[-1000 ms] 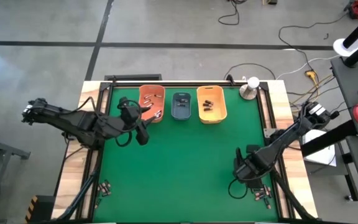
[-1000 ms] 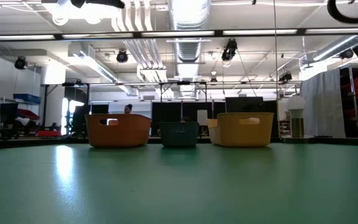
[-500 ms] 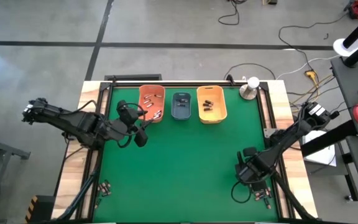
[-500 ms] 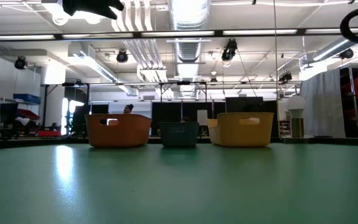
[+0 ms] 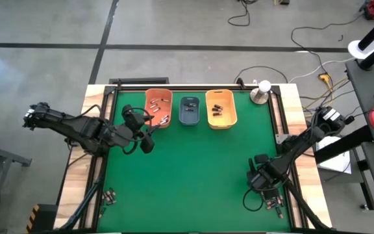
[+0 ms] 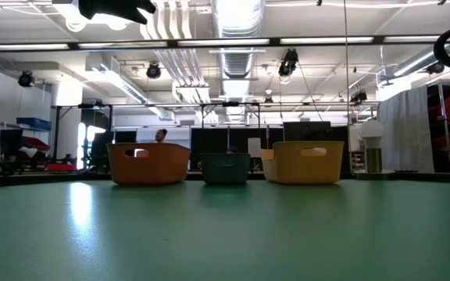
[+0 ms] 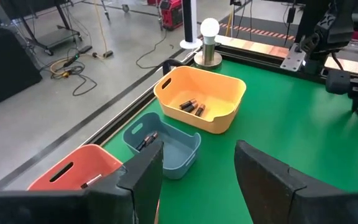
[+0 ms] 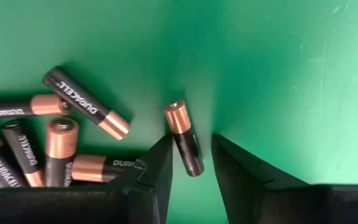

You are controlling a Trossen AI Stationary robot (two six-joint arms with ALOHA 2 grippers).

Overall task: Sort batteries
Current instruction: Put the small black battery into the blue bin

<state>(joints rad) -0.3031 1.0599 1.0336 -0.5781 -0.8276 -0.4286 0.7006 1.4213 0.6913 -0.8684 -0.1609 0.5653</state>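
Below, at the near right corner of the green table (image 5: 193, 175), the right gripper (image 8: 191, 163) is lowered over a loose pile of batteries (image 8: 48, 146), its fingers parted just enough to straddle one battery (image 8: 184, 137) lying apart from the rest, presumably singled out so it can be pinched cleanly; nothing is gripped yet. Meanwhile the left gripper (image 7: 197, 171) hangs open and empty beside the orange bin (image 5: 158, 107), facing the blue-grey bin (image 7: 161, 142) and yellow bin (image 7: 201, 99), which already hold sorted batteries.
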